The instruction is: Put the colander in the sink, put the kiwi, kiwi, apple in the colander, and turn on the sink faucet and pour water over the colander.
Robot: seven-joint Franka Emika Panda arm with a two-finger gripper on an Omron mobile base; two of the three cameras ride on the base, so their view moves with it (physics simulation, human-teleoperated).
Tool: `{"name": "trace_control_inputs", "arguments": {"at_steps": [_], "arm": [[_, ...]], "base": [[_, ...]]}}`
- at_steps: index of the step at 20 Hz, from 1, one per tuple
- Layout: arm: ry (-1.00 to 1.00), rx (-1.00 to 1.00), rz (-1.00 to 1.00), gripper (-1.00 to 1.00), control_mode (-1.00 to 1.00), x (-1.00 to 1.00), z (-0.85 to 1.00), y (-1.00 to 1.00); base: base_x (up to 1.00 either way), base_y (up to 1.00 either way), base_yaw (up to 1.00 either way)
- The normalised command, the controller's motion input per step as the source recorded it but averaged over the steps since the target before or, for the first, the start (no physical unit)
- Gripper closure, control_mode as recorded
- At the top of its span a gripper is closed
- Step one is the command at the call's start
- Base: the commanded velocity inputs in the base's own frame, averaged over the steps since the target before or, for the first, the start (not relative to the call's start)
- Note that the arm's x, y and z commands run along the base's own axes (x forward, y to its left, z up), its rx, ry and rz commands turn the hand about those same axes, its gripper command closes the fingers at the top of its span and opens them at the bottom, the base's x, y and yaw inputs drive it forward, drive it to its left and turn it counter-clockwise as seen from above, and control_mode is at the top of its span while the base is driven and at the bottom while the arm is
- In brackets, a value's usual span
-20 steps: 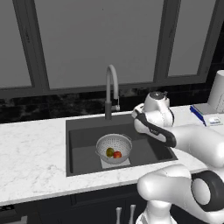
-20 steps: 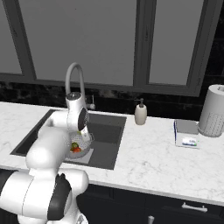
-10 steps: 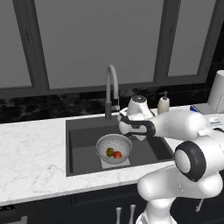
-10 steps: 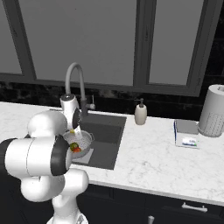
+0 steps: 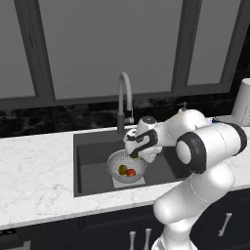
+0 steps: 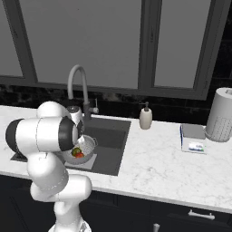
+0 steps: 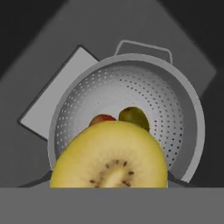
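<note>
A: Where is the round silver-grey perforated metal colander (image 7: 131,109) placed, and what is carried by the pincer (image 5: 138,152)?

B: The colander is seated in the large dark grey rectangular sink (image 5: 93,168), on the lighter square plate. In the hand view a yellowish cut-faced kiwi (image 7: 109,155) is seen at 6 o'clock, right at the camera, so it is judged to be clamped in the pincer; the fingertips are hidden behind the fruit and their spread cannot be read.

A: How does the bowl lie from that kiwi?

B: Straight ahead along the pincer's axis: the bowl's hollow is spread from 9 to 3 o'clock beyond the fruit. A dark olive-green oval kiwi (image 7: 134,117) and the small red-orange apple (image 7: 101,119) are already lying at its bottom.

A: Is anything standing in the way?

B: Nothing between fruit and bowl. The tall grey gooseneck faucet (image 5: 123,105) is found at 12 o'clock behind the hand in the left base view, close by. A cream soap dispenser (image 6: 145,118) is set on the white marble worktop (image 6: 181,167), well apart.
</note>
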Motion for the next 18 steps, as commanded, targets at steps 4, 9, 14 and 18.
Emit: {"name": "trace_control_inputs", "arguments": {"at_steps": [4,9,14,18], "arm": [[0.0,0.02,0.07,1.0,-1.0,0.03,-0.6,0.03],[0.0,0.03,0.03,1.0,-1.0,0.0,-0.53,0.0],[-0.01,0.02,0.0,1.0,-1.0,0.0,-0.34,0.0],[-0.04,0.02,0.0,1.0,-1.0,0.0,-0.17,0.0]], "base": [[0.0,0.0,0.0],[0.0,0.0,0.0],[0.0,0.0,0.0],[0.0,0.0,0.0]]}}
